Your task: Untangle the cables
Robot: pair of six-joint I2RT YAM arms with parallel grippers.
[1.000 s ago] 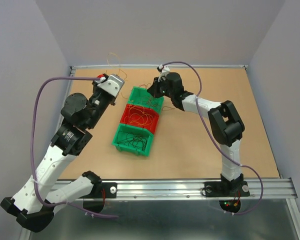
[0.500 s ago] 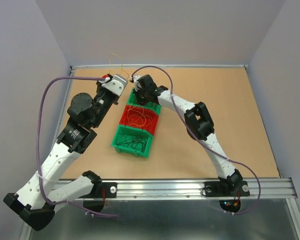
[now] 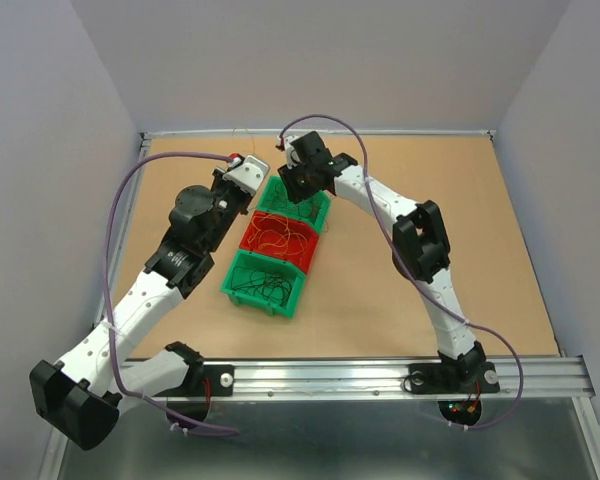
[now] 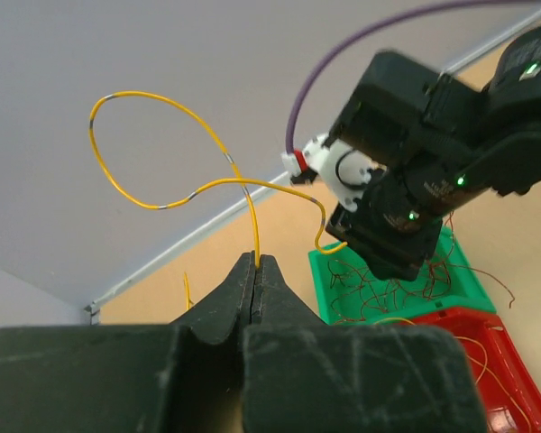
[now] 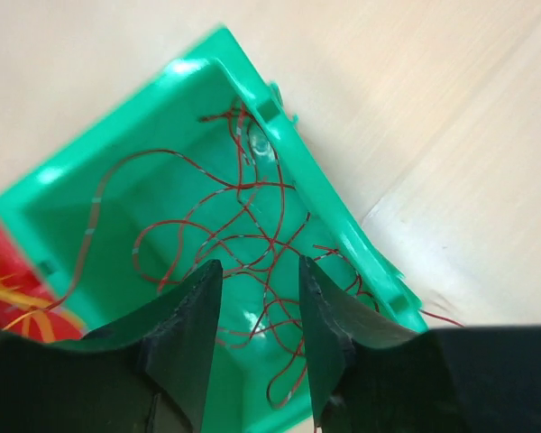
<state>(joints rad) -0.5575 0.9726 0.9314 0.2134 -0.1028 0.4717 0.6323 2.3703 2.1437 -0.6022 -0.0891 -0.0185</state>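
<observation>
We see the left gripper (image 4: 255, 271) clenched on a thin yellow wire (image 4: 162, 191), which rises from between the closed fingertips, curls into a wide loop against the pale wall and runs on toward the right gripper (image 4: 379, 257) beside it; the wire's far end hooks just under that black gripper, though we cannot tell whether it touches it. From above, the left gripper (image 3: 250, 172) sits at the far left corner of a row of three small bins, and the right gripper (image 3: 298, 180) hangs over the far bin, the two close together. The right gripper (image 5: 260, 311) has its fingers parted with nothing between them, held directly above the far green bin (image 5: 334, 230). That bin holds loose red wires (image 5: 243, 234) in curly loops across its floor, a few strands spilling over the rim onto the wooden table (image 5: 451, 135). Next to it, the middle red bin (image 3: 276, 236) holds a small tangle of yellow wires (image 3: 276, 240), a corner of which also shows at the left edge of the right wrist view. The near green bin (image 3: 265, 283) holds dark wires (image 3: 263, 285) in a loose heap. The three bins touch each other in a slanted line between the two arms. Thick purple cables (image 3: 160, 165) arc from each arm above the table.
</observation>
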